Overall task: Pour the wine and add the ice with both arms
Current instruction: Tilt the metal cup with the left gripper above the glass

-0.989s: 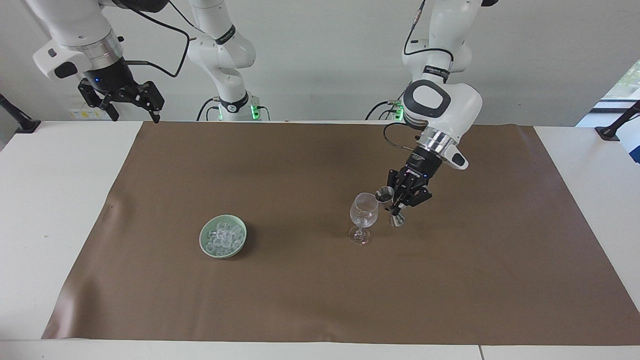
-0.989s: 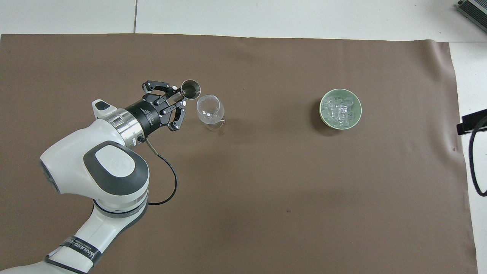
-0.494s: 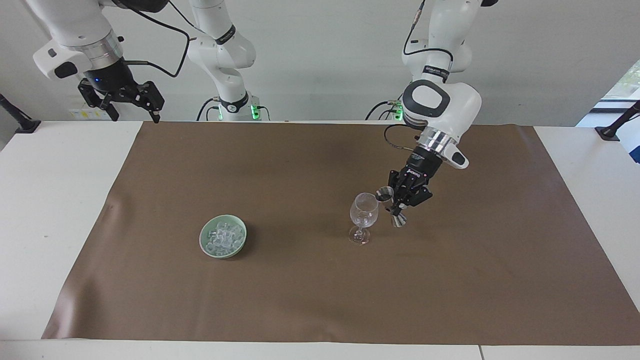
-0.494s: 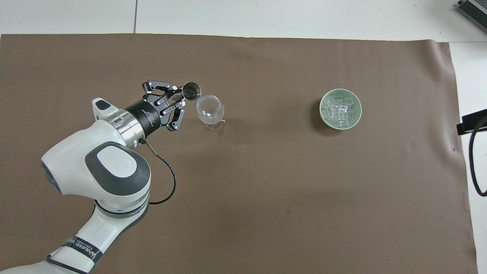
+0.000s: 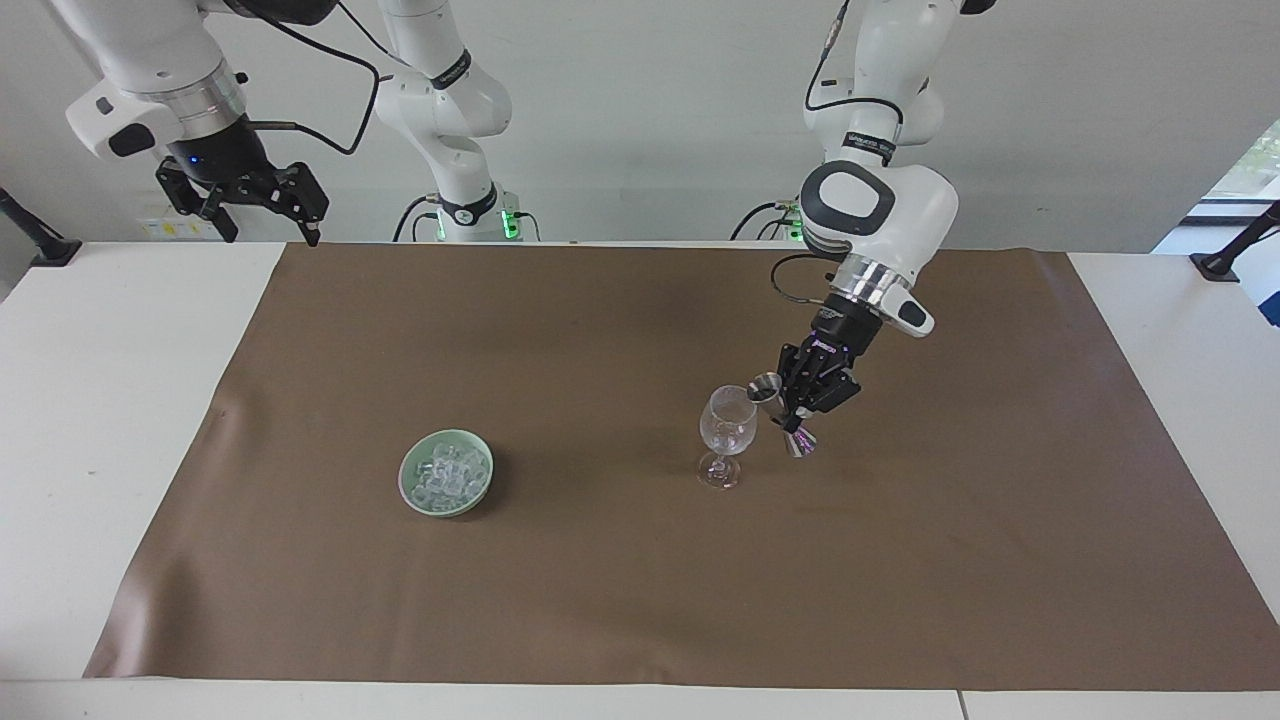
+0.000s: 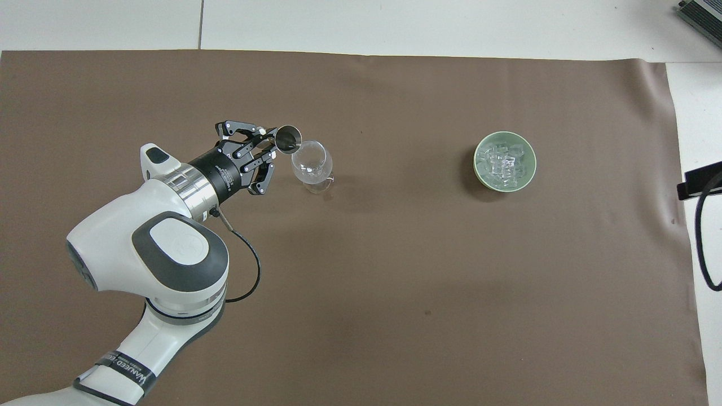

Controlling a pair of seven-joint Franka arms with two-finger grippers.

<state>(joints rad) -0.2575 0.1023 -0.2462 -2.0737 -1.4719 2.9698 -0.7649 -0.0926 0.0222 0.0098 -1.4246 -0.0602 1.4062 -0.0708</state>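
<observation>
A clear stemmed glass (image 5: 727,432) (image 6: 309,162) stands upright on the brown mat. My left gripper (image 5: 793,402) (image 6: 264,148) is shut on a steel double-ended jigger (image 5: 770,390) (image 6: 288,138) and holds it tilted, its open mouth at the glass's rim. A pale green bowl (image 5: 404,478) (image 6: 477,167) holds the ice (image 5: 447,476) (image 6: 503,162), several small clear cubes, toward the right arm's end of the table. My right gripper (image 5: 260,200) waits high up over the table's corner at the robots' edge, empty, out of the overhead view.
The brown mat (image 5: 600,600) (image 6: 395,282) covers most of the white table (image 5: 100,400). A black cable and bracket (image 6: 699,186) lie at the table's edge at the right arm's end.
My left gripper has tipped the jigger further, so its mouth now meets the rim. The right arm has not moved.
</observation>
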